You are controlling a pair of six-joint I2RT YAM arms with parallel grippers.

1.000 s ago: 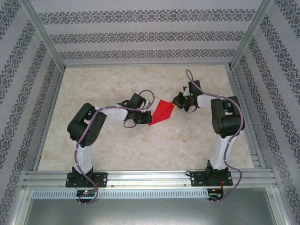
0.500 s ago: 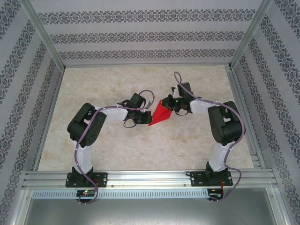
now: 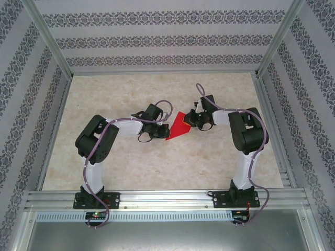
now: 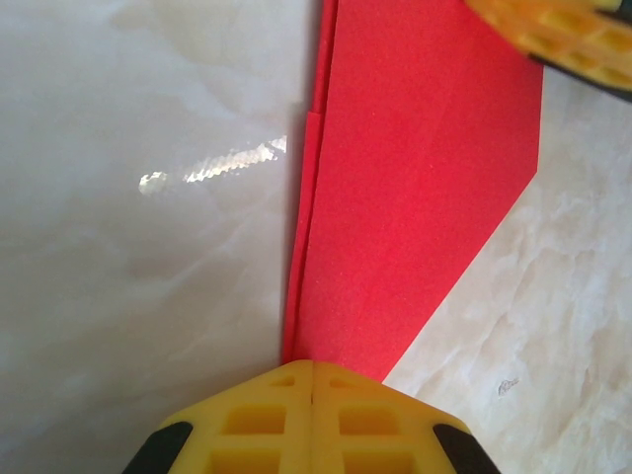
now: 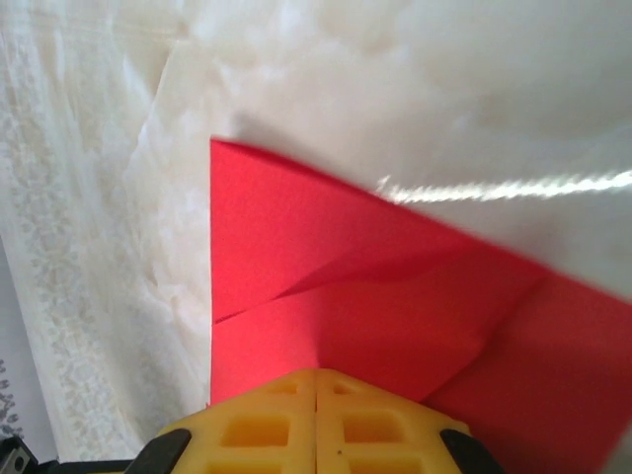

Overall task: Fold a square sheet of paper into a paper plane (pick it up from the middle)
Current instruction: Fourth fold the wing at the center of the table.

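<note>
The paper plane (image 3: 179, 127) lies mid-table as a folded red wedge with its point toward the front left. My left gripper (image 3: 163, 130) is shut, and its yellow tips (image 4: 314, 380) rest on the narrow end of the red paper (image 4: 415, 178). At the wide end my right gripper (image 3: 191, 119) is shut too, its tips (image 5: 316, 380) down on a folded flap of the paper (image 5: 326, 247). A crease edge runs across that flap just ahead of the jaws. One yellow right finger (image 4: 563, 30) shows at the top right of the left wrist view.
The pale marble-patterned tabletop (image 3: 131, 162) spreads around the paper. Patterned walls and aluminium posts (image 3: 52, 47) close in the left, back and right sides. The arm bases stand on the rail (image 3: 167, 198) at the near edge.
My right gripper has moved left from the paper's right corner onto the paper, and the red shape has become narrower on that side. The left arm has stayed still.
</note>
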